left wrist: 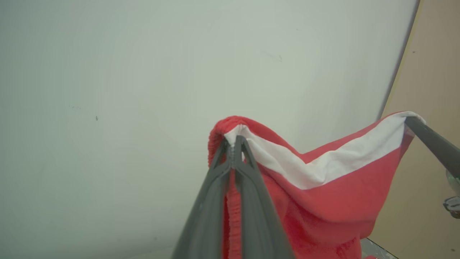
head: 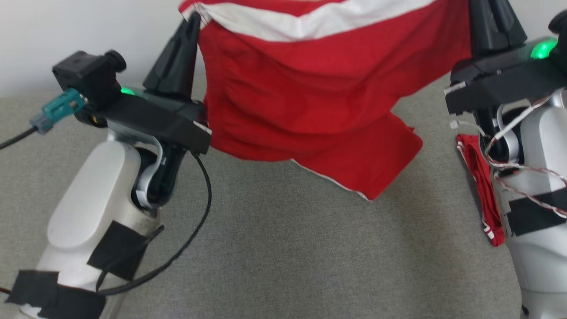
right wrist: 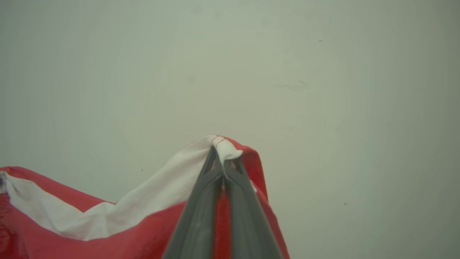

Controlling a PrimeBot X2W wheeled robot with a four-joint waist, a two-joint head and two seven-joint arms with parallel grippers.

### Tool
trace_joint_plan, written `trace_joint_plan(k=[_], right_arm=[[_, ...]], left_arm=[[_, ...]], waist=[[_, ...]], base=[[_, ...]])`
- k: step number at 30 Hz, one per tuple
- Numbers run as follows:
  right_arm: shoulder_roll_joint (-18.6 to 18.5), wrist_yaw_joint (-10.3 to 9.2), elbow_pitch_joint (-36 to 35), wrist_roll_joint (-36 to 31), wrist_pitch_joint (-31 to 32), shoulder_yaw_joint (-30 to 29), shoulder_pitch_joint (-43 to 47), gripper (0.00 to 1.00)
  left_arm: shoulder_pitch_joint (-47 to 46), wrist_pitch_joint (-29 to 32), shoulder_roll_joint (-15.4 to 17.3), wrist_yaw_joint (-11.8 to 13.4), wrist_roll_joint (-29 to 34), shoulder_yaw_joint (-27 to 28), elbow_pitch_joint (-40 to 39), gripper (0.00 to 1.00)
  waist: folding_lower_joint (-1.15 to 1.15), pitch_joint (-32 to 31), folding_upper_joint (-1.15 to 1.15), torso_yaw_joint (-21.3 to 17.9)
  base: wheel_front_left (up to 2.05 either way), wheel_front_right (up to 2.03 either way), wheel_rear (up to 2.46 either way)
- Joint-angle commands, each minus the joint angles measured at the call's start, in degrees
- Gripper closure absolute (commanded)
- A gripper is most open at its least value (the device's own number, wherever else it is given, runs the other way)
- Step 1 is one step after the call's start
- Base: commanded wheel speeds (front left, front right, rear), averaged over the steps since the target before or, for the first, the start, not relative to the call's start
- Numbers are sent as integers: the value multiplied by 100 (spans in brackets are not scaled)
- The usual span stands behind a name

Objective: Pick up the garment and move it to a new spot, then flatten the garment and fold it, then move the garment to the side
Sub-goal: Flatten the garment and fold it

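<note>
**Garment aloft, clamped at both top corners**

Your red garment (head: 319,88) hangs at twelve o'clock in the head view, clear of the grey surface (head: 283,257). Its white band (head: 310,22) runs along the top edge, and one lower corner droops toward five o'clock. The left gripper (left wrist: 234,145) at eleven o'clock and the right gripper (right wrist: 220,154) at one o'clock each pinch that banded edge tight.

I judge the pick-up done. Setting it down at a new spot, flattening, folding and moving it aside all remain.

A red piece with white trim (head: 480,190) lies at three o'clock. You can't tell whether it belongs to the same garment. No brand or writing is legible.
</note>
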Motion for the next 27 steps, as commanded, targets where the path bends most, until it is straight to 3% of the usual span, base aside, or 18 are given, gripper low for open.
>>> trace_joint_plan(k=[1, 15, 21, 27], right_arm=[[63, -11, 200, -70, -183, 80, -291, 100], [369, -12, 1019, -767, -1080, -158, -1396, 100], [448, -11, 904, -1044, -1114, -198, -1414, 100], [348, -11, 946, -991, -1110, 25, -956, 100]], left_arm=[[-266, -150, 32, 33, 189, 30, 171, 100], [-981, -587, -251, 33, 784, 406, 469, 100], [-804, -590, -474, -29, 1175, 747, 242, 100], [-429, -591, -603, -72, 1296, 698, 321, 100]], waist=[[-1, 254, 0, -59], [-1, 699, 0, -106], [-1, 805, 0, -109], [-1, 793, 0, -74]], base=[[0, 0, 0], [0, 0, 0], [0, 0, 0], [0, 0, 0]])
